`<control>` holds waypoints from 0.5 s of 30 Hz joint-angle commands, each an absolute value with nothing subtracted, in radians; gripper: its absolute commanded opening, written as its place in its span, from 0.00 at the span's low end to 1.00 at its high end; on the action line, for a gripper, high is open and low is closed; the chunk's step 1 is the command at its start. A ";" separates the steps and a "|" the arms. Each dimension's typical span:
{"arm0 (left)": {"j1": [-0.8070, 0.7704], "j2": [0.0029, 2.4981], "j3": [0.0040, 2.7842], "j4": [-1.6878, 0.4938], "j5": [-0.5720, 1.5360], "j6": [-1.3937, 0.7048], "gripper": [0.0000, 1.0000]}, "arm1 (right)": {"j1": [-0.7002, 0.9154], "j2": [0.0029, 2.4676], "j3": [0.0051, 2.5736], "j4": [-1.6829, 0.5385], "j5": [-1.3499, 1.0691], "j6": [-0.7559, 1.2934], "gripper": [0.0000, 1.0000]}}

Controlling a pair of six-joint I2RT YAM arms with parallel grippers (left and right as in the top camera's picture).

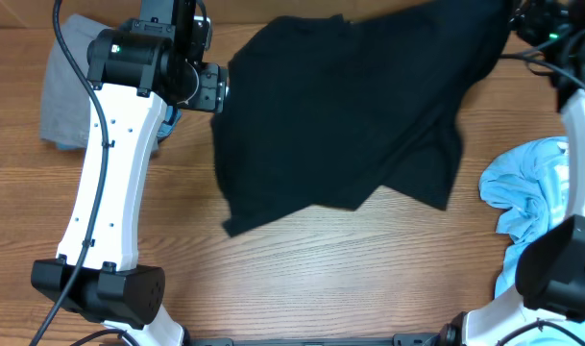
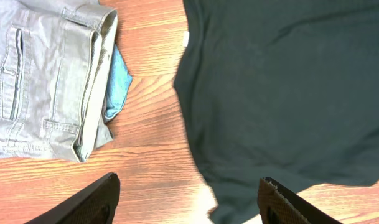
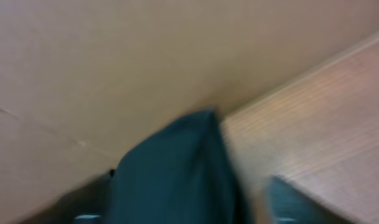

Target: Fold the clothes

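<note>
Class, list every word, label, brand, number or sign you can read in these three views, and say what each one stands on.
No text can be read in any view.
White tag at the neck of the black T-shirt: too small to read.
Grey garment and light blue garment: no print showing.
Right wrist view: too blurred to read anything.
</note>
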State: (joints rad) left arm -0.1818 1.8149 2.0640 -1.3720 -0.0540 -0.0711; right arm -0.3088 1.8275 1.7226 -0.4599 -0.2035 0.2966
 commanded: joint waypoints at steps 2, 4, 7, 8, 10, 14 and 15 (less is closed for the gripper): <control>-0.175 1.786 2.074 -1.391 -0.074 -0.059 0.74 | -0.321 1.824 1.717 -0.611 -0.297 0.287 1.00; -0.170 1.786 2.074 -1.404 -0.078 -0.059 0.75 | -0.321 1.800 1.717 -0.709 -0.316 0.287 1.00; -0.146 1.787 2.062 -1.451 -0.077 -0.061 0.76 | -0.313 1.776 1.717 -0.931 -0.316 0.288 1.00; -0.137 1.787 2.052 -1.463 -0.073 -0.078 0.76 | -0.309 1.777 1.716 -0.994 -0.314 0.288 1.00; -0.131 1.791 2.021 -1.478 -0.054 -0.090 0.75 | -0.303 1.787 1.698 -1.123 -0.287 0.298 0.99; -0.132 1.805 1.917 -1.460 -0.006 -0.090 0.74 | -0.297 1.795 1.596 -1.229 -0.231 0.331 0.91; -0.132 1.806 1.887 -1.448 0.000 -0.091 0.74 | -0.297 1.795 1.553 -1.229 -0.228 0.334 0.87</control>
